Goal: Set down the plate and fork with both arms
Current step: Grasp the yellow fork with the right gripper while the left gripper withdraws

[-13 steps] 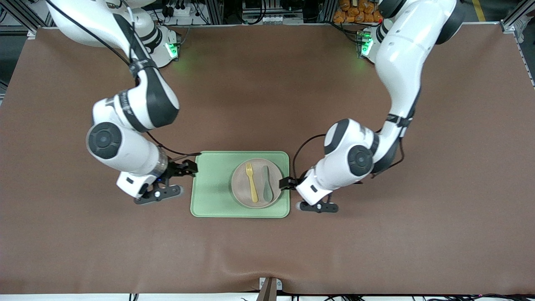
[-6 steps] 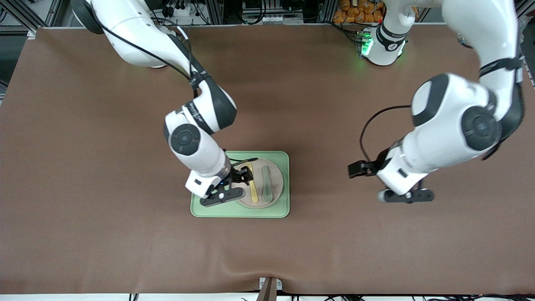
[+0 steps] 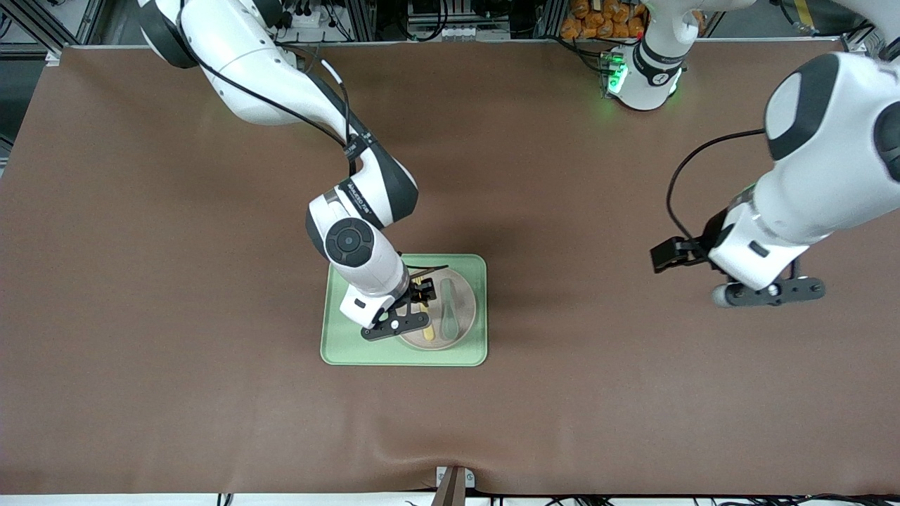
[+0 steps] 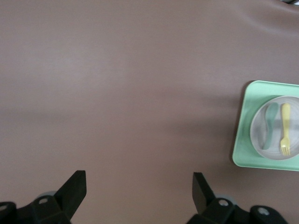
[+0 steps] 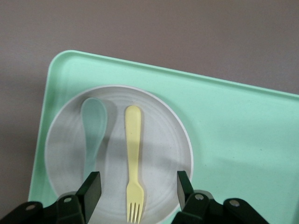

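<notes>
The round beige-pink plate [image 3: 464,309] sits on the light-green tray [image 3: 348,344], on the half toward the left arm's end. The pale-yellow fork [image 5: 134,154] and a grey-green spoon [image 5: 92,128] lie side by side on the plate [image 5: 163,135]. My right gripper [image 3: 420,294] hangs low over the plate, open. In the right wrist view [image 5: 137,186] the fork's tine end lies between its fingers, untouched. My left gripper [image 3: 666,254] is open and empty, up over bare table toward the left arm's end. Its wrist view [image 4: 138,186] shows the plate [image 4: 293,133] off at a distance.
Brown cloth covers the table [image 3: 211,393] all round the tray. The half of the tray toward the right arm's end is bare green. The right arm's forearm hangs over that part of the tray. A bracket [image 3: 453,481] sits at the table's near edge.
My right gripper swung from beside the tray to over the plate and fork. My left gripper drew away from the plate's rim toward the left arm's end and rose.
</notes>
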`<act>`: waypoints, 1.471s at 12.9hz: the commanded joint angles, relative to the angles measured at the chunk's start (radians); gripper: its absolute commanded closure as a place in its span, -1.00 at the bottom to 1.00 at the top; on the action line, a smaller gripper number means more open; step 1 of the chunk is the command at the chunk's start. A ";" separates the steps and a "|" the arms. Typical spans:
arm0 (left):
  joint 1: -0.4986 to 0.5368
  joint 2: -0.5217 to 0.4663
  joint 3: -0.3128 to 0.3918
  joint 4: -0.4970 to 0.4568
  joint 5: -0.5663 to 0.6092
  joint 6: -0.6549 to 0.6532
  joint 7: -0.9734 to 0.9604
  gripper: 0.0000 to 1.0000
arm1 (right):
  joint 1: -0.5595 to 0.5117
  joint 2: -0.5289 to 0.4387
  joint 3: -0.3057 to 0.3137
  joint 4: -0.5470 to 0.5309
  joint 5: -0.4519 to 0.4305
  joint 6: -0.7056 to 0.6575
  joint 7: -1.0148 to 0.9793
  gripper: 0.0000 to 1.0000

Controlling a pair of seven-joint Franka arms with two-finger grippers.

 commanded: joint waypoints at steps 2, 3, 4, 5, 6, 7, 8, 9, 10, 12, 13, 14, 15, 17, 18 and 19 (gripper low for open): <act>0.054 -0.103 -0.012 -0.072 0.020 -0.027 0.008 -1.00 | 0.028 0.021 -0.004 -0.043 -0.020 0.073 0.032 -0.24; 0.056 -0.103 -0.008 -0.068 0.026 -0.040 0.016 -1.00 | 0.032 0.025 -0.004 -0.045 -0.020 0.074 0.032 -0.23; 0.057 -0.108 -0.006 -0.063 0.045 -0.050 0.026 -1.00 | 0.037 0.034 -0.005 -0.043 -0.023 0.074 0.032 -0.23; 0.059 -0.111 -0.003 -0.062 0.060 -0.061 0.037 -1.00 | 0.043 0.042 -0.005 -0.045 -0.026 0.076 0.038 -0.23; 0.066 -0.120 -0.003 -0.059 0.081 -0.061 0.040 -1.00 | 0.045 0.047 -0.005 -0.046 -0.027 0.077 0.062 -0.23; 0.086 -0.132 -0.006 -0.059 0.092 -0.060 0.042 -1.00 | 0.046 0.050 -0.005 -0.045 -0.033 0.077 0.070 -0.15; 0.089 -0.148 -0.008 -0.060 0.091 -0.060 0.043 -1.00 | 0.046 0.051 -0.005 -0.045 -0.039 0.077 0.070 -0.11; 0.097 -0.154 -0.008 -0.065 0.089 -0.061 0.045 -1.00 | 0.048 0.057 -0.005 -0.046 -0.043 0.077 0.072 -0.07; 0.102 -0.157 -0.009 -0.065 0.088 -0.061 0.045 -1.00 | 0.052 0.059 -0.005 -0.046 -0.047 0.077 0.072 -0.02; 0.120 -0.165 -0.008 -0.066 0.080 -0.061 0.046 -1.00 | 0.055 0.076 -0.005 -0.045 -0.049 0.080 0.078 -0.01; 0.131 -0.168 -0.014 -0.066 0.077 -0.061 0.048 -1.00 | 0.062 0.081 -0.005 -0.043 -0.062 0.079 0.090 -0.01; 0.131 -0.168 -0.014 -0.063 0.076 -0.061 0.050 -1.00 | 0.062 0.084 -0.005 -0.043 -0.085 0.079 0.098 -0.02; 0.131 -0.168 -0.012 -0.060 0.074 -0.061 0.050 -1.00 | 0.062 0.085 -0.005 -0.045 -0.090 0.079 0.099 -0.01; 0.131 -0.168 -0.012 -0.059 0.074 -0.061 0.050 -1.00 | 0.068 0.093 -0.005 -0.040 -0.092 0.079 0.122 0.07; 0.131 -0.168 -0.012 -0.059 0.074 -0.061 0.050 -1.00 | 0.069 0.093 -0.005 -0.039 -0.093 0.077 0.122 0.23; 0.131 -0.169 -0.014 -0.059 0.074 -0.061 0.050 -1.00 | 0.069 0.093 -0.005 -0.037 -0.101 0.077 0.122 0.34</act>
